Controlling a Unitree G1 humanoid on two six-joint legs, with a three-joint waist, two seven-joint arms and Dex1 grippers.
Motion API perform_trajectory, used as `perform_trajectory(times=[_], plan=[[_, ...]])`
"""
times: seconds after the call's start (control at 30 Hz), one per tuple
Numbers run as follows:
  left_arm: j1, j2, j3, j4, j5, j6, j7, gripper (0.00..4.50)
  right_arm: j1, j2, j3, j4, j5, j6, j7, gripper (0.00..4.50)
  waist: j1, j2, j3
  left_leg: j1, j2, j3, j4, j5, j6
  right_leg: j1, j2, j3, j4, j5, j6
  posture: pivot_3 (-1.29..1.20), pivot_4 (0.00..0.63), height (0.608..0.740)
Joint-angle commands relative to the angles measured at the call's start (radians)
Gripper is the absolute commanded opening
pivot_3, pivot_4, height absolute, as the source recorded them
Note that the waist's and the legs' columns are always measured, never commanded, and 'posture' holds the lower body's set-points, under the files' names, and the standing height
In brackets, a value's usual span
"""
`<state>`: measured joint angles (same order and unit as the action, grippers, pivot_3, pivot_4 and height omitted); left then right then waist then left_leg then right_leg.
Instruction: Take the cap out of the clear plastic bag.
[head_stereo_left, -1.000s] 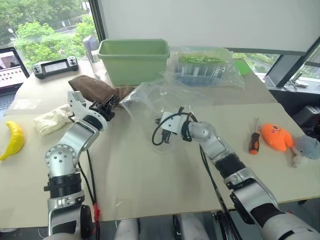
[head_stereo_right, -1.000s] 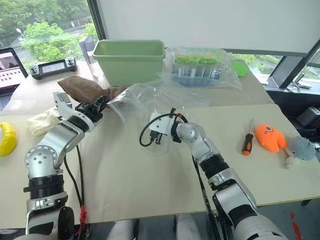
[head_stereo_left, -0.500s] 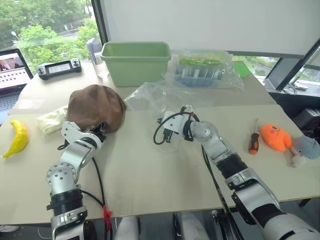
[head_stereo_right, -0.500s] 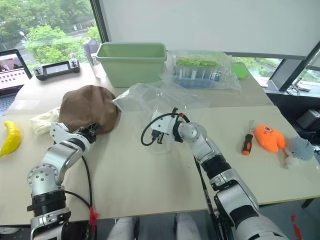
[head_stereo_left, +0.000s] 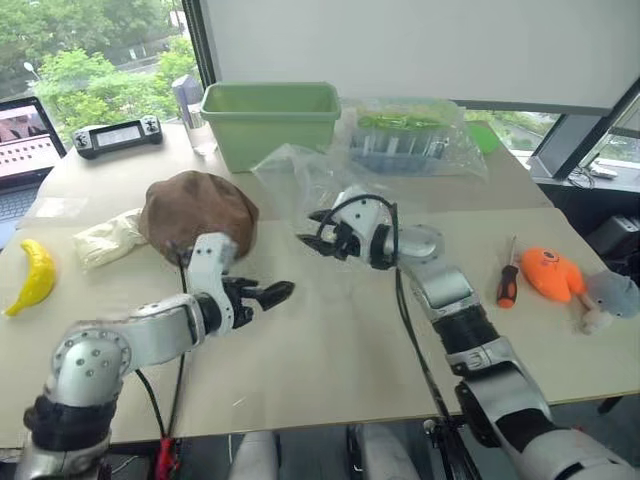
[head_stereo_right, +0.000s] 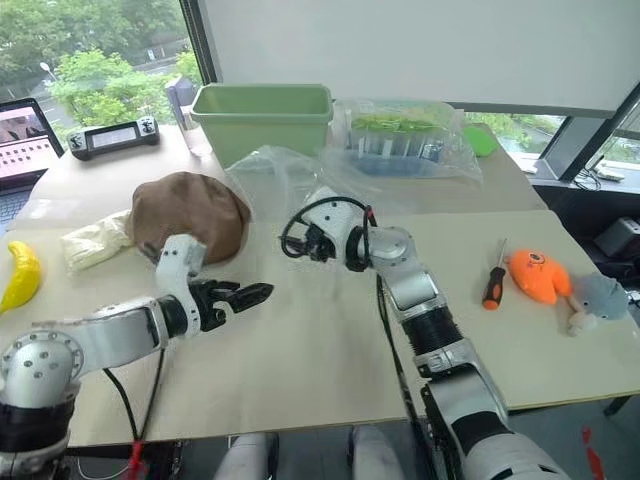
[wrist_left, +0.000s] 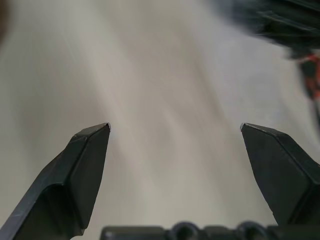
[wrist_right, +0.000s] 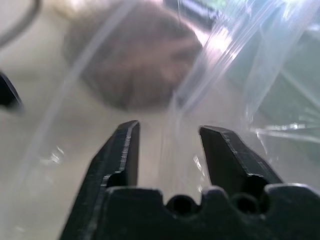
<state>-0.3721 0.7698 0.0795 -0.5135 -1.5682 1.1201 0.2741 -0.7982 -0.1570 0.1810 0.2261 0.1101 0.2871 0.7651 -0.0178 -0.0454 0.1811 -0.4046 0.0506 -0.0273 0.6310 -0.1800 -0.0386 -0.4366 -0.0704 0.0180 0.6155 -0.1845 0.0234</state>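
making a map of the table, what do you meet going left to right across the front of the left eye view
banana → off-white cloth bundle → cap → left tool → right tool → screwdriver → orange plush toy → grey plush toy

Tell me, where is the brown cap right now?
The cap lies on the table's left part, out of the clear plastic bag, between the off-white cloth bundle and that bag.
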Motion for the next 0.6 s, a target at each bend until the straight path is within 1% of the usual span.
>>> perform_trajectory(times=[0.03, 0.07, 0.13, 0.23, 0.3, 0.37, 0.43, 0.5, 0.6], plan=[[-0.105, 0.081, 0.077, 0.033, 0.001, -0.017, -0.163, 4.50, -0.019, 0.050, -0.063, -0.009, 0.086, 0.078, -0.043, 4.21, 0.001, 0.000, 0.000, 0.000, 0.000, 0.000, 0.000, 0.000, 0.000, 0.000, 0.000, 0.000, 0.000, 0.000, 0.000, 0.00, 0.150, 0.737], [-0.150, 0.102, 0.102, 0.057, -0.020, -0.027, -0.202, 4.50, -0.026, 0.069, -0.067, 0.010, 0.092, 0.085, -0.057, 4.48, 0.001, 0.000, 0.000, -0.001, 0.000, 0.000, 0.000, 0.000, 0.000, -0.001, 0.000, 0.000, -0.001, 0.000, 0.000, 0.00, 0.150, 0.737], [-0.227, 0.135, 0.136, 0.095, -0.059, -0.034, -0.266, 4.50, -0.039, 0.100, -0.075, 0.048, 0.102, 0.088, -0.080, 4.48, 0.001, 0.000, 0.000, -0.002, 0.000, 0.000, -0.001, 0.000, 0.000, -0.002, 0.000, 0.000, -0.002, 0.000, 0.000, 0.00, 0.150, 0.737], [-0.311, 0.170, 0.162, 0.122, -0.095, -0.034, -0.345, 4.50, -0.055, 0.170, -0.149, 0.092, 0.200, 0.149, -0.106, 4.48, -0.001, 0.000, 0.000, -0.003, 0.000, 0.000, -0.002, 0.000, 0.000, -0.002, 0.000, 0.000, -0.004, 0.001, 0.002, 0.00, 0.150, 0.737], [-0.365, 0.179, 0.178, 0.141, -0.131, -0.045, -0.369, 4.50, -0.067, 0.206, -0.205, 0.128, 0.262, 0.204, -0.132, 4.48, 0.000, 0.000, 0.000, -0.004, 0.000, 0.000, -0.003, 0.000, 0.000, -0.002, 0.000, 0.000, -0.004, 0.001, 0.003, 0.00, 0.150, 0.737], [-0.416, 0.172, 0.189, 0.169, -0.133, -0.078, -0.365, 4.50, -0.068, 0.220, -0.234, 0.158, 0.295, 0.266, -0.152, 4.48, 0.000, 0.000, 0.000, -0.004, 0.000, 0.000, -0.004, 0.000, 0.000, -0.003, -0.001, 0.000, -0.004, 0.000, 0.003, 0.00, 0.150, 0.737], [-0.438, 0.149, 0.182, 0.203, -0.088, -0.107, -0.344, 4.50, -0.061, 0.229, -0.264, 0.158, 0.333, 0.335, -0.181, 4.48, 0.004, 0.000, 0.000, -0.005, 0.000, 0.000, -0.004, 0.000, 0.000, -0.003, -0.001, -0.001, -0.005, 0.000, 0.003, 0.00, 0.150, 0.737], [-0.435, 0.115, 0.148, 0.237, -0.001, -0.128, -0.314, 4.50, -0.054, 0.227, -0.287, 0.135, 0.366, 0.422, -0.219, 4.48, 0.006, 0.000, 0.000, -0.004, -0.001, 0.000, -0.004, 0.000, 0.000, -0.002, -0.001, -0.001, -0.004, 0.000, 0.003, 0.00, 0.150, 0.737], [-0.431, 0.068, 0.113, 0.260, 0.095, -0.140, -0.294, 4.50, -0.027, 0.203, -0.269, 0.023, 0.419, 0.493, -0.177, 4.48, 0.005, 0.001, 0.000, -0.004, -0.001, 0.000, -0.003, 0.000, 0.000, -0.002, -0.001, -0.001, -0.003, 0.000, 0.003, 0.00, 0.150, 0.737]])
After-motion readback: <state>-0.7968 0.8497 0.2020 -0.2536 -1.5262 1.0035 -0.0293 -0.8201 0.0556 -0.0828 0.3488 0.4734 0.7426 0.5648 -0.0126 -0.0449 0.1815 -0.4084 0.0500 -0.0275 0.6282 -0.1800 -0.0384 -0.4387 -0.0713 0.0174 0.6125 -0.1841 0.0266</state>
